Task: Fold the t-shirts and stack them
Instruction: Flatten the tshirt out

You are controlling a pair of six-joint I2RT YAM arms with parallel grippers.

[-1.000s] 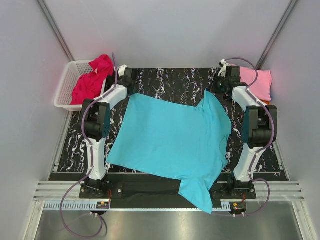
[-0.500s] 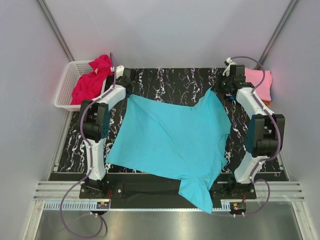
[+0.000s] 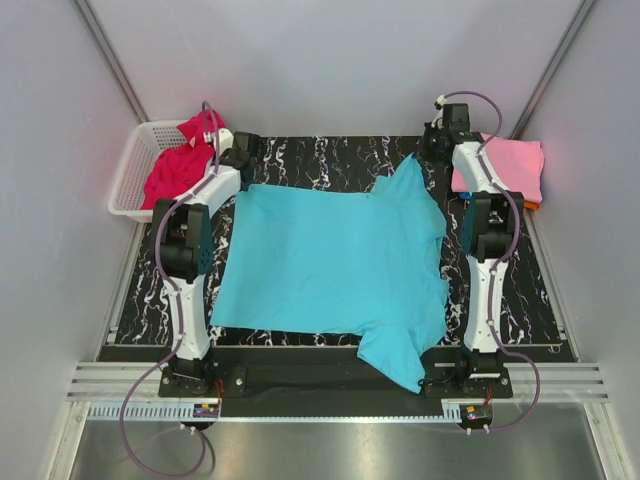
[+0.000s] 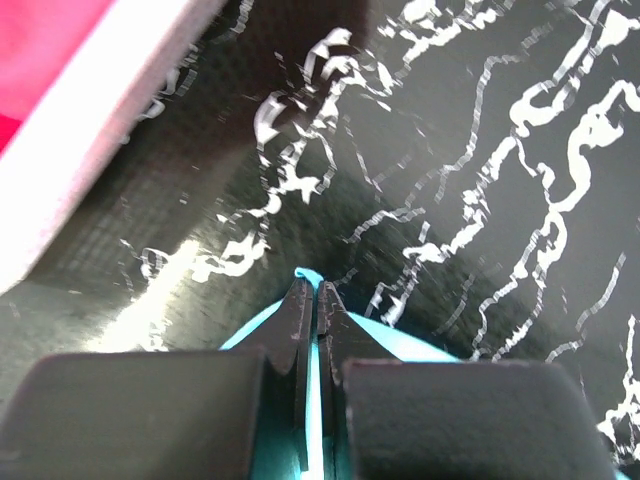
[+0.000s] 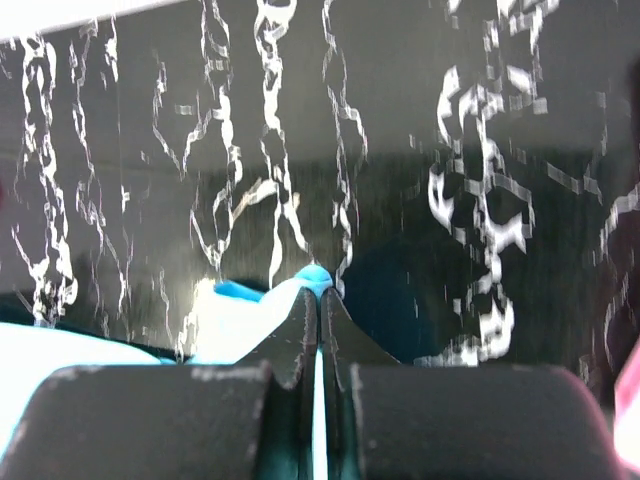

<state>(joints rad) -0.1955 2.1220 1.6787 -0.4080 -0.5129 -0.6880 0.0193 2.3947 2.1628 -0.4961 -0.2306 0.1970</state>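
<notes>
Fingers of both arms were clamped shut: left fingers (image 4: 311, 292) on one corner of the turquoise t-shirt (image 3: 330, 260), right fingers (image 5: 316, 298) on another. Cloth lay spread on the counter (image 3: 330, 160) between them and towards the near edge. Outboard of left fingers, basket (image 3: 130, 165) held magenta-red t-shirt (image 3: 180, 165); outboard of right, pink t-shirt (image 3: 515, 165) lay.

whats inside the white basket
The white basket holds a crumpled magenta-red t-shirt, heaped above its rim. Anything beneath the shirt is covered and cannot be seen.

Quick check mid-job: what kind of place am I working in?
Probably a lab robot cell, not a home: plain grey enclosure walls, a black marbled mat, aluminium rails along the near edge.
</notes>
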